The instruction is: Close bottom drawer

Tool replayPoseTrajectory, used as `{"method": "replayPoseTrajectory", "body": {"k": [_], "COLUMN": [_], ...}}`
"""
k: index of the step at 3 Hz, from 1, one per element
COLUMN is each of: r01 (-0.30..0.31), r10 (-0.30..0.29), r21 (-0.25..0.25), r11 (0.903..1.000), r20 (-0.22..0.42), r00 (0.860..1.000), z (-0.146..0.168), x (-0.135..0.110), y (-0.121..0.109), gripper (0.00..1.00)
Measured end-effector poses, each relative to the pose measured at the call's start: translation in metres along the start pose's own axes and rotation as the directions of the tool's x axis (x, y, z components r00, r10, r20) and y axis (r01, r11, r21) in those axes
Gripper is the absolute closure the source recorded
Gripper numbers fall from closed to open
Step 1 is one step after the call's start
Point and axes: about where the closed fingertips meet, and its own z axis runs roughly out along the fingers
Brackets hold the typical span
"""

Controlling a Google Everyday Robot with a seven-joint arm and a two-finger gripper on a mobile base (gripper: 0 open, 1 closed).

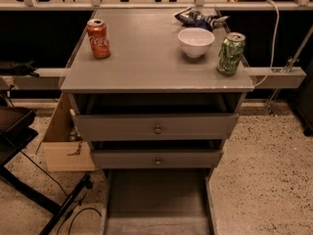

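Bottom drawer [156,199] left pulled out; end effector not seen in the view.

The end effector is out of the camera view, so it cannot be told whether it is released or clenched, and no place can be fixed relative to it. The desk [146,62] is seen from the front and above. The bottom drawer is drawn far out at its foot, with the shallow box exposed and the front cut off by the lower edge. It is judged that a push inward on that front is required. The top drawer [112,126] and middle drawer [122,159] sit above it, nearly shut. A white bowl [195,42], green can [231,53] and red can [98,38] are carried on the desk, clear of the drawer's travel.
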Motion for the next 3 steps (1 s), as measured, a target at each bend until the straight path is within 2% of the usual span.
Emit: {"method": "replayPoseTrajectory", "body": {"k": [1,2,3], "r01": [0.018,0.076,0.158], "r10": [0.012,0.016,-0.003], "r21": [-0.132,-0.221,-0.262], "r11": [0.9911,0.9723,0.9522], "r20": [0.226,0.385,0.507], "r00": [0.974,0.923,0.862], "z": [0.053,0.087,0.097], "x": [-0.005,-0.027,-0.058], "y": [0.019,0.022,0.023], "gripper": [1.00,1.00,1.00]}}
